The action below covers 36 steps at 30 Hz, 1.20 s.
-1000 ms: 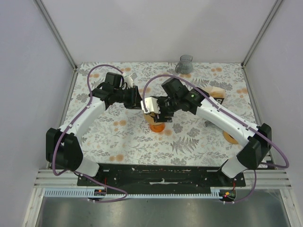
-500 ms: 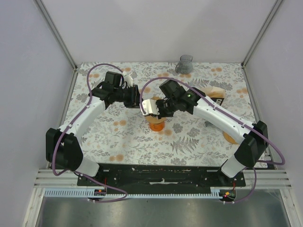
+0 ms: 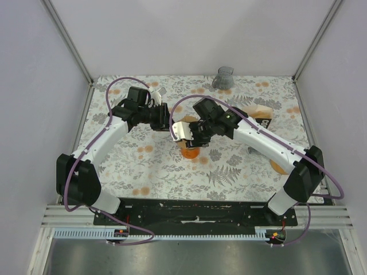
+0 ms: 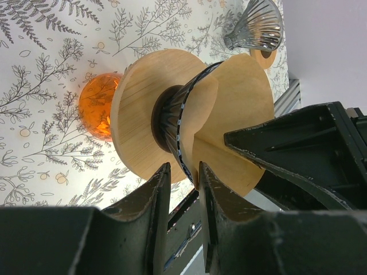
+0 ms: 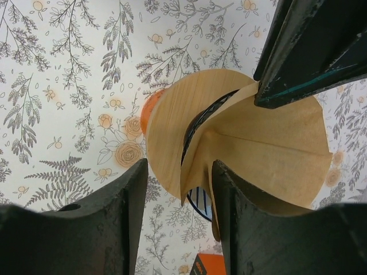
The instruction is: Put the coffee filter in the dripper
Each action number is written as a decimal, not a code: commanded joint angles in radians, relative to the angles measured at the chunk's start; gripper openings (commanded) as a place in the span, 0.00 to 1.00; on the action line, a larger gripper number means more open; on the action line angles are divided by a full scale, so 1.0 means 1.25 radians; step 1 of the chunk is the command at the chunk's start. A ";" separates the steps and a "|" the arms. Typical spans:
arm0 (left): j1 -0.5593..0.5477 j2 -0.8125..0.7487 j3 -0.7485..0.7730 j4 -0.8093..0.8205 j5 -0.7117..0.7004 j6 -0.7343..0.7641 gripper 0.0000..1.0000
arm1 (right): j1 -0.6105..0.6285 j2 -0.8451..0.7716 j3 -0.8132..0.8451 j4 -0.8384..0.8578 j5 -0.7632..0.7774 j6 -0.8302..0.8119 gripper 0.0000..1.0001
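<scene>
The two arms meet over the middle of the bench (image 3: pixel 155 166). The left gripper (image 4: pixel 184 169) has its jaws almost closed, pinching the dark rim of the dripper (image 4: pixel 172 123), which stands upright on an orange glass with its wooden collar (image 4: pixel 140 126) at the bottom. The tan paper filter (image 4: pixel 241 109) sits against the dripper's mouth, its cone fanning out from the rim rather than lying down inside. The right gripper (image 5: pixel 179 165) has its jaws apart on either side of the filter's folded edge, with a gap showing on each side. The orange glass (image 4: pixel 97 109) stands on the bench just below the collar. A silver ribbed cone (image 4: pixel 258 26) rests farther off.
</scene>
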 commanded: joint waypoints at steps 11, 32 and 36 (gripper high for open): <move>-0.003 0.001 0.031 0.002 -0.004 0.024 0.33 | 0.002 0.063 0.025 0.008 0.055 -0.011 0.23; -0.002 -0.010 0.050 -0.011 -0.009 0.036 0.36 | 0.007 0.036 0.010 0.010 0.067 -0.014 0.56; -0.002 -0.017 0.049 -0.013 -0.009 0.040 0.40 | 0.010 0.026 0.015 0.008 0.072 -0.009 0.63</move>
